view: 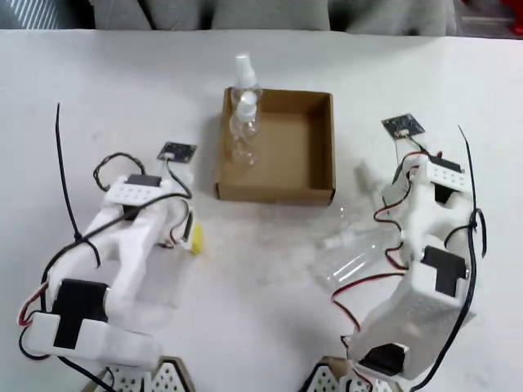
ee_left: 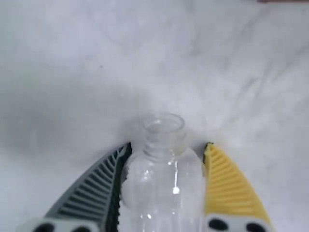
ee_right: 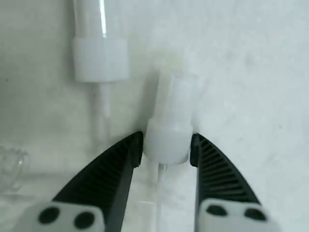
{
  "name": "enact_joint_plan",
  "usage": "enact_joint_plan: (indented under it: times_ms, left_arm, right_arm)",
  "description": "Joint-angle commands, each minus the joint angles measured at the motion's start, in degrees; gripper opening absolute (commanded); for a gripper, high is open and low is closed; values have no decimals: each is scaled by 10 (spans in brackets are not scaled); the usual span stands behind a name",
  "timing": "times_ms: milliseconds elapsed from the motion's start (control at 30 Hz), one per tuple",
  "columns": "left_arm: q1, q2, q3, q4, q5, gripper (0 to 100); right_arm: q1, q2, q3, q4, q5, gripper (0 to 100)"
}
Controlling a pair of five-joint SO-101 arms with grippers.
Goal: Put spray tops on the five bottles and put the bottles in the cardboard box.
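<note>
With the left hand (ee_left: 167, 145) clamped on the uncapped bottle (ee_left: 164, 188), whose neck pokes out past its fingertips, and the right hand (ee_right: 166, 139) pinching a spray top (ee_right: 169, 123) by its collar on the counter (ee_right: 251, 72), lift squarely and feed the dip tube straight into that neck.

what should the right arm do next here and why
Probably lift the spray top and carry it toward the left gripper. The right gripper pinches its collar, while the left gripper holds a bottle whose neck is open, with no top.
</note>
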Motion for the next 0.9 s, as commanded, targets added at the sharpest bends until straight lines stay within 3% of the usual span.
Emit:
enact_joint_plan:
  times_ms: [0, 500, 667, 867]
  left_arm:
    - [-22, -4, -22, 0, -24, 36]
    - [-22, -4, -23, 0, -39, 36]
    - [-22, -4, -23, 0, -39, 36]
    - [-22, -4, -22, 0, -40, 36]
  right_arm:
    - [-4, 42, -63, -6, 3, 145]
    - [-7, 28, -91, 29, -3, 143]
    - [-7, 28, -94, 28, -2, 19]
    - [2, -12, -102, 43, -4, 16]
